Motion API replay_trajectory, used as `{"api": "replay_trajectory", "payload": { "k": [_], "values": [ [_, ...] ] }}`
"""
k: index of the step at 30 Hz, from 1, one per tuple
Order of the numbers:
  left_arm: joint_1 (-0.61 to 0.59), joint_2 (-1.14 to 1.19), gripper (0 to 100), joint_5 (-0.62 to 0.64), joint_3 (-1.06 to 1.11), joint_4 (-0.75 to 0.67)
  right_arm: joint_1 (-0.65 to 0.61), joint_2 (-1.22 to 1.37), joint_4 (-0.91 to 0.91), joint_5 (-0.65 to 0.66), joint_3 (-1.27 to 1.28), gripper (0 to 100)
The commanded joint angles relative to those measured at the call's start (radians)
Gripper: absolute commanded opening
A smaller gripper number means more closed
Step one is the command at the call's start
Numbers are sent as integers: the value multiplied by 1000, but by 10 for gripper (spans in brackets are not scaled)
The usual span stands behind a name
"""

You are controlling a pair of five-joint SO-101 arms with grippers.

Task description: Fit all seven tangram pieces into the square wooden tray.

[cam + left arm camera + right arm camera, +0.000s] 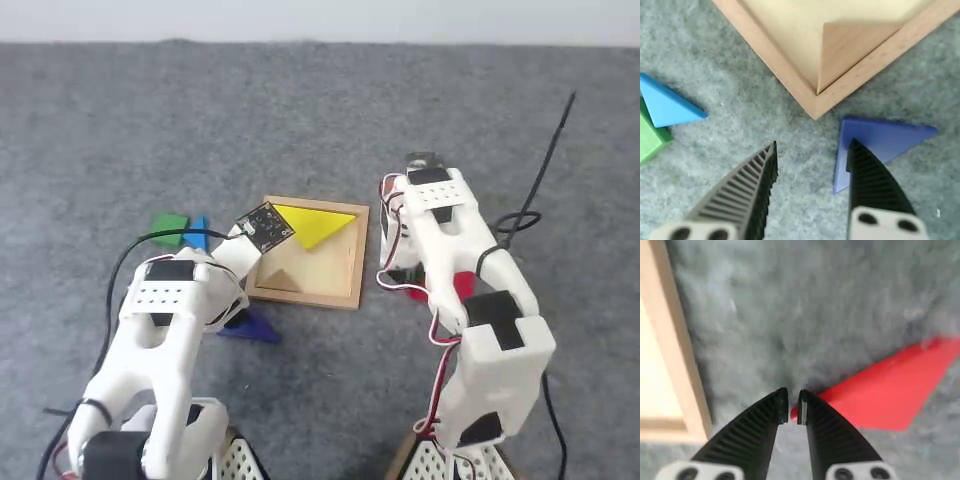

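Closest to my left wrist lens is the left claw [813, 150], its two ribbed fingers spread wide just above the grey-felted counter [150, 120]. One finger overlaps the edge of the dark blue triangle [885, 140], which lies flat just beside the corner of the square wooden tray [790, 80]. I cannot tell whether that finger touches it. Off to the other finger's side lie a light blue triangle [665, 102] and a green piece [647, 137], touching each other and well apart from the claw.

On my right wrist feed the right claw [792, 407] has its fingers pressed almost together, with only a thin slit between the tips. The pointed corner of the red piece [890, 395] reaches that slit, though I cannot tell whether it is actually pinched. The red piece lies flat on the felt, near the tray's rim [675, 340] but apart from it.

From the high view, the tray sits between my two arms. A yellow triangle [315, 222] lies inside it along the far edge, and a tan, wood-coloured triangle [282, 278] fills the near corner on the left arm's side. The green piece and the light blue triangle sit outside the tray on its left, the dark blue triangle just off its near-left corner, and the red piece under the right arm.
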Motion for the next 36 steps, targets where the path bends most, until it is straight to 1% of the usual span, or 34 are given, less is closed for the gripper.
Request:
{"api": "replay_trajectory", "payload": {
  "k": [1,4,6,10,13,16,17,19,21,23,26,29,32,34,36],
  "values": [
    [-3,-15,214,9,8,-15,-19,-10,140,146,-44,50],
    [-3,-15,214,9,8,-15,1,-12,225,258,-43,51],
    [-3,-15,214,9,8,-15,31,-25,272,299,-48,51],
    [-3,-15,214,9,8,-15,124,-127,297,368,-41,51],
    [-3,-15,214,9,8,-15,200,-265,294,396,-8,52],
    [-3,-15,214,8,8,-15,263,-420,272,379,77,66],
    [-3,-15,214,8,8,-15,278,-463,259,339,118,85],
    [-3,-15,214,8,8,-15,306,-507,206,186,209,137],
    [-3,-15,214,8,8,-15,308,-503,150,37,292,208],
    [-3,-15,214,8,8,-15,305,-473,79,-64,347,279],
    [-3,-15,213,8,8,-15,289,-400,4,-184,344,380],
    [-3,-15,213,8,10,-15,239,-321,-5,-322,296,470],
    [-3,-15,213,8,10,-15,199,-249,-2,-485,221,503],
    [-3,-15,213,8,10,-15,183,-203,-10,-534,178,496],
    [-3,-15,213,8,10,-15,179,-159,-10,-555,135,485]
  ]
}}
